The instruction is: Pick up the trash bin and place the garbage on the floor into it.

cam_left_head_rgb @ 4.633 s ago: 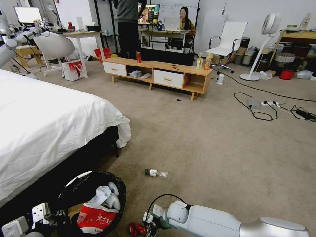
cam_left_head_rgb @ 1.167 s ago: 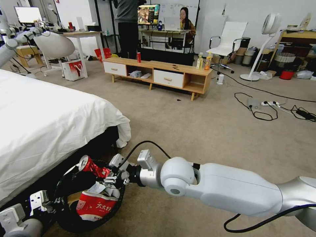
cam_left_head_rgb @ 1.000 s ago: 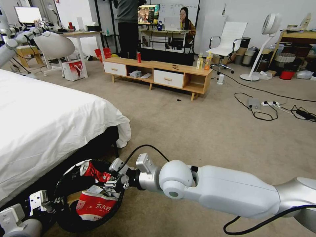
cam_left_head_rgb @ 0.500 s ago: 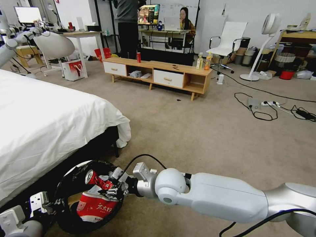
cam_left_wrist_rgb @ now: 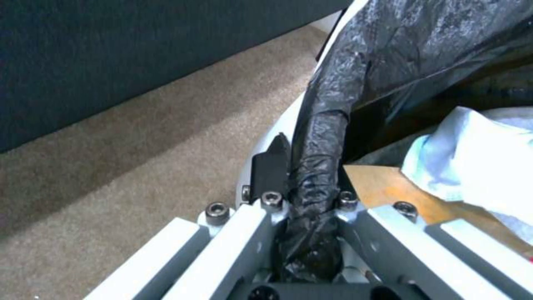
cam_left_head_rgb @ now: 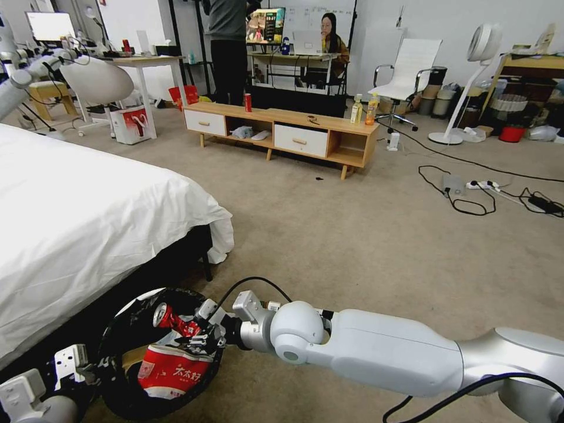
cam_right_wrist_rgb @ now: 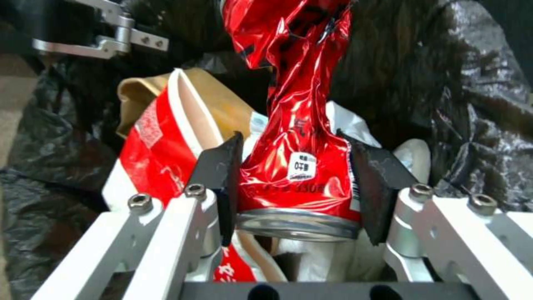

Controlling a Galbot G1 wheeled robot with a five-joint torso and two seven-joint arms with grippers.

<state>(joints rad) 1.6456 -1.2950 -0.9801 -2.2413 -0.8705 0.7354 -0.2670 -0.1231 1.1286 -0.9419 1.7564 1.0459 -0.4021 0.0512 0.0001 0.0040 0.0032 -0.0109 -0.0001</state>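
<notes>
We see the right gripper [cam_left_head_rgb: 197, 335] over the trash bin [cam_left_head_rgb: 126, 311], its fingers [cam_right_wrist_rgb: 222, 175] clamped on a crushed red can [cam_right_wrist_rgb: 294, 166]. The left gripper [cam_left_wrist_rgb: 305, 208] pinches the bin's bag-lined rim beside the bed [cam_left_head_rgb: 76, 223]. Inside lie a snack packet [cam_left_head_rgb: 170, 373], tissues [cam_left_wrist_rgb: 477, 158] and a paper bag [cam_right_wrist_rgb: 211, 100].

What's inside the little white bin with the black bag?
Inside the round white bin with the crinkly black liner lie a red-and-white snack packet, a brown paper bag and white tissues. The right gripper holds a crushed red can over them. The bottom is covered.
</notes>
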